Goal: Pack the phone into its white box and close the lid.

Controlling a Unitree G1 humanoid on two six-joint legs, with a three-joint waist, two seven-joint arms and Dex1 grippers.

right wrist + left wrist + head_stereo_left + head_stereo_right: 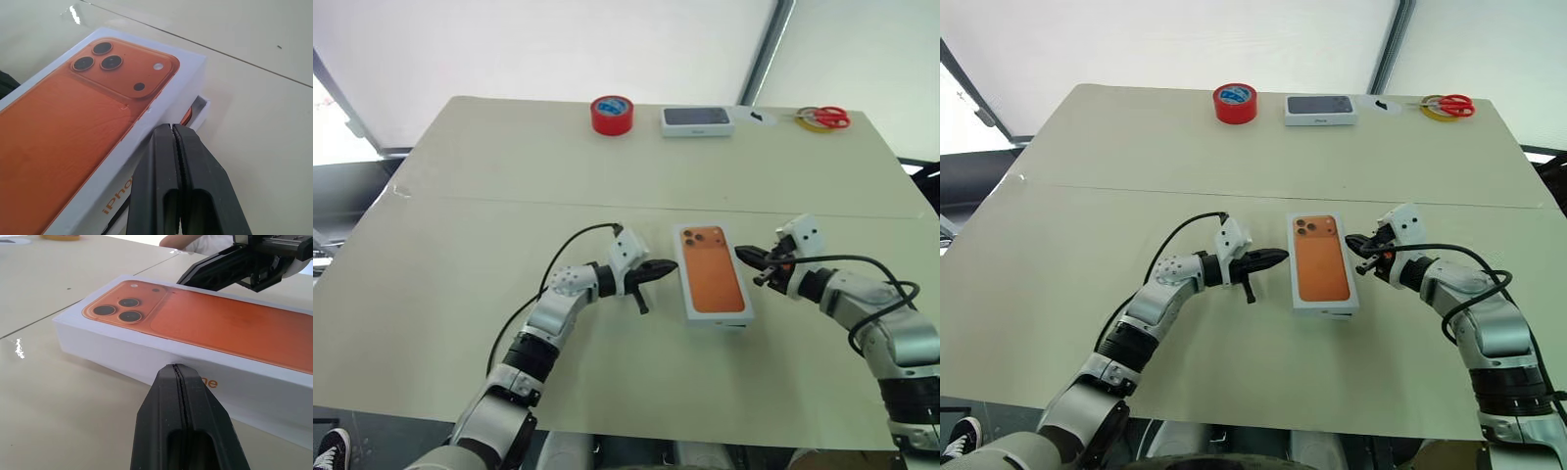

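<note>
two end effectors, left (658,269) and right (751,258), fingers together, flanking one lid (710,271), one table (460,196)

Beige table (460,294), pale translucent wall behind, grey diagonal frame bar (771,49)

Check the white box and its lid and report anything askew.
The lid is on the white box but not square: in the right wrist view a corner of the base juts out from under the lid's edge, with a gap showing. The lid looks skewed or not fully seated.
</note>
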